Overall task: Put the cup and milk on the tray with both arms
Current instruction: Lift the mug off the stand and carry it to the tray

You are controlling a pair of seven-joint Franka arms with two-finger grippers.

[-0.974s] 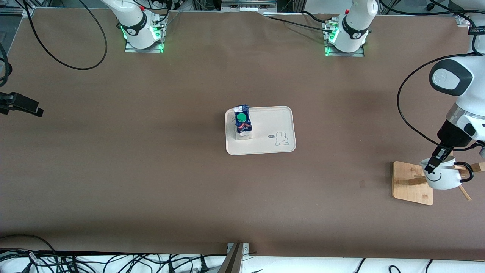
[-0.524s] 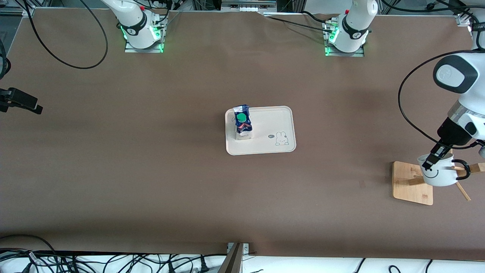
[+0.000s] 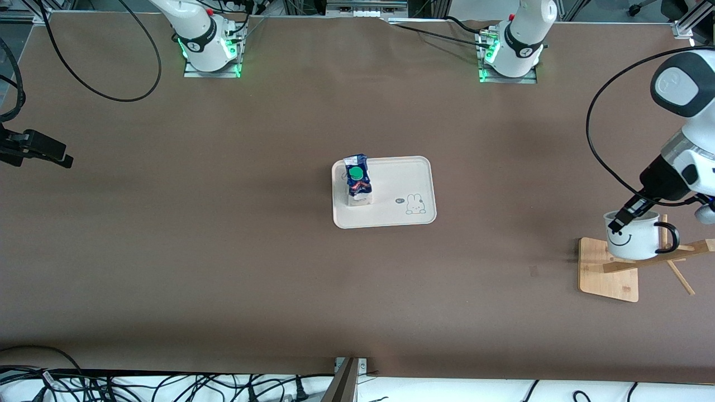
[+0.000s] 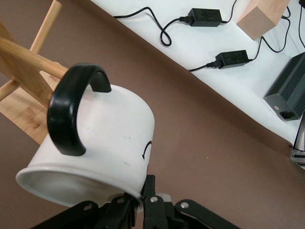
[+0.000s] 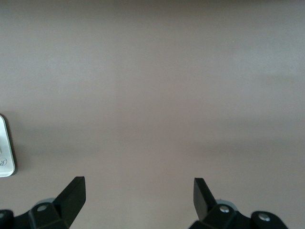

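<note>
The white cup (image 3: pixel 632 240) with a black smiley and black handle hangs upright in the air over the wooden rack, at the left arm's end of the table. My left gripper (image 3: pixel 619 222) is shut on its rim; in the left wrist view the fingers pinch the cup (image 4: pixel 100 138) wall at my left gripper (image 4: pixel 142 192). The blue milk (image 3: pixel 356 181) carton with its green cap stands on the cream tray (image 3: pixel 399 176) mid-table, at the tray's end toward the right arm. My right gripper (image 3: pixel 60 157) waits open over bare table at the right arm's end, my right gripper (image 5: pixel 138 183) holding nothing.
The wooden rack (image 3: pixel 608 274) with slanted pegs stands under the cup, and its pegs (image 4: pixel 26 57) pass close by the handle. Power bricks (image 4: pixel 233 58) and cables lie off the table edge. A corner of the tray (image 5: pixel 4 148) shows in the right wrist view.
My left gripper has risen with the cup, taking the handle off the rack's peg and bringing the cup more upright. The right gripper shifted only slightly.
</note>
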